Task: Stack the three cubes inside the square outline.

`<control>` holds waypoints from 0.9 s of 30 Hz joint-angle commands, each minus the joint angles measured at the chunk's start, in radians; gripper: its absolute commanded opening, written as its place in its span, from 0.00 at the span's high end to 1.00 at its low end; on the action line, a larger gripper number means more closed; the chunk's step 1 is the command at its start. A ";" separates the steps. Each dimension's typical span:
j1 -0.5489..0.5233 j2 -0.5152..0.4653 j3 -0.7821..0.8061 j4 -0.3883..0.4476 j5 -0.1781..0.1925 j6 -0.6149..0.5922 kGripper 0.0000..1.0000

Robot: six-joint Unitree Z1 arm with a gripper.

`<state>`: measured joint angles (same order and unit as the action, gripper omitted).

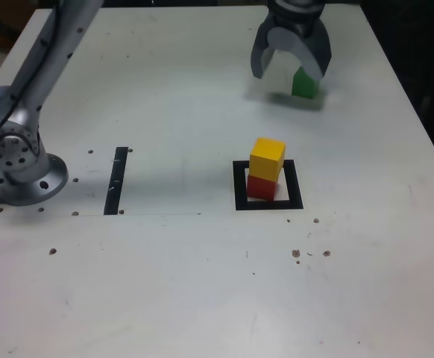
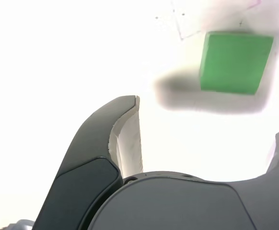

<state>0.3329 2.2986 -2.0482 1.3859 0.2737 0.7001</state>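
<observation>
1. Nearest the exterior camera, well in front of the claw [image 1: 291, 66], the white table [image 1: 202, 298] shows a few small dark specks and holes scattered over its surface.
2. Further in, still well short of the claw, sits the square outline [image 1: 268, 203], a thick black frame with a white centre. It acts as the only container here: inside it the red cube [image 1: 260, 186] rests on the white centre, and the yellow cube [image 1: 267, 158] stands on top of the red one, turned slightly off its edges.
3. At about the same depth, far off to the exterior view's left of the claw, a straight black strip [image 1: 116, 180] lies on the table, and beyond it stands the arm's grey base [image 1: 19, 168].
4. Farthest back, the claw hangs over the table with its two fingers spread wide and nothing held between them.
5. The green cube [image 1: 305, 82] sits on the table just below and behind the claw; in the exterior view one finger partly covers it, so contact cannot be told there.
6. The wrist view shows what the exterior view hides: the green cube [image 2: 235, 61] lies clear ahead of the fingers [image 2: 110, 143], apart from them, with its shadow beneath it.
7. The wrist view shows no outline, stack or strip.
</observation>
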 commanded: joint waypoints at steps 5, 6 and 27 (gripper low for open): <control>0.024 0.071 -0.059 -0.018 0.001 0.024 0.09; 0.028 0.079 -0.068 -0.024 0.001 0.027 0.10; 0.057 0.135 -0.127 -0.072 -0.039 0.066 0.28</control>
<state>0.3934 2.4296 -2.1722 1.3217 0.2350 0.7655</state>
